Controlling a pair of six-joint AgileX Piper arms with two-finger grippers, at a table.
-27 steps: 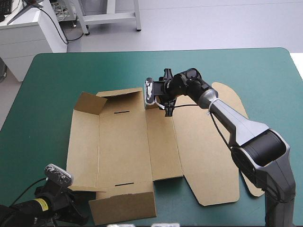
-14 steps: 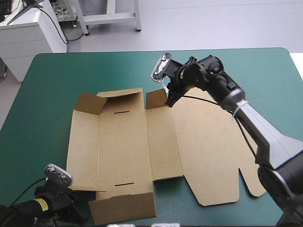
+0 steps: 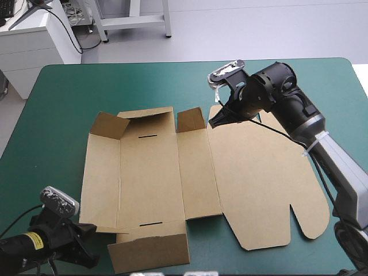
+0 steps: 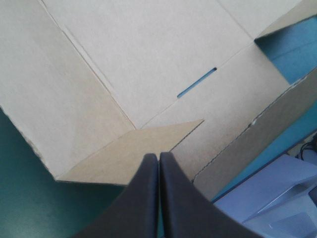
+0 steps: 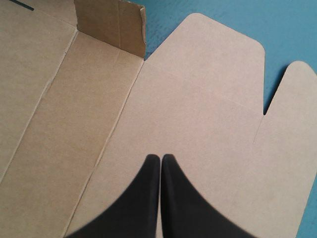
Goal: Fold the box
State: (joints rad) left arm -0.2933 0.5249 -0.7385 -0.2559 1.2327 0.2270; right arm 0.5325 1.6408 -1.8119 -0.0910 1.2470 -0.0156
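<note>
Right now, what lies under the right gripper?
Under the shut right gripper lies the flat lid panel of the brown box. The board hides whatever is beneath it; the teal-green cover shows only beyond the panel's rounded edge.

Box on table — centred.

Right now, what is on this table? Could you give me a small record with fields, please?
Table: teal-green cover
Object: brown box, one cut sheet, open and mostly flat
Raised parts: small flaps at the far edge, low wall at the near edge
Lid panel: lying flat, on the right
Left gripper: shut, holding nothing, at the box's near left corner
Right gripper: shut, holding nothing, over the lid panel near its far edge
</note>
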